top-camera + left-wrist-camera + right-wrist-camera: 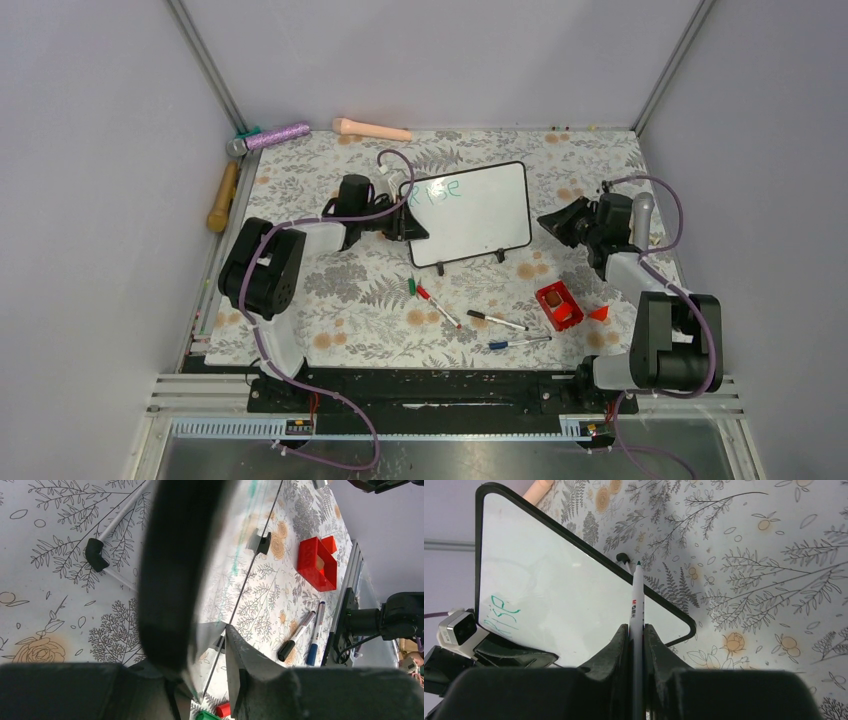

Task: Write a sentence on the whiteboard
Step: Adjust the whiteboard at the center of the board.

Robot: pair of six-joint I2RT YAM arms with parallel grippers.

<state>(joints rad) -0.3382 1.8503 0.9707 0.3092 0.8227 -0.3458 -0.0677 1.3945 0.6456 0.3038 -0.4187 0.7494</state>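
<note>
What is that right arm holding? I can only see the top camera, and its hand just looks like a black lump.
Observer: A thin white pen, clamped in the right gripper.
Operator: Is the pen on the whiteboard?
Observer: Its uncapped tip shows just past the whiteboard frame, over the flowery cloth, not on the white face.
Operator: And the left hand?
Observer: The whiteboard's edge runs between the fingers of the left gripper; whether they squeeze it, I can't tell.

Black-framed glossy whiteboard on its two feet, green writing "Rise" in its upper-left corner.
</note>
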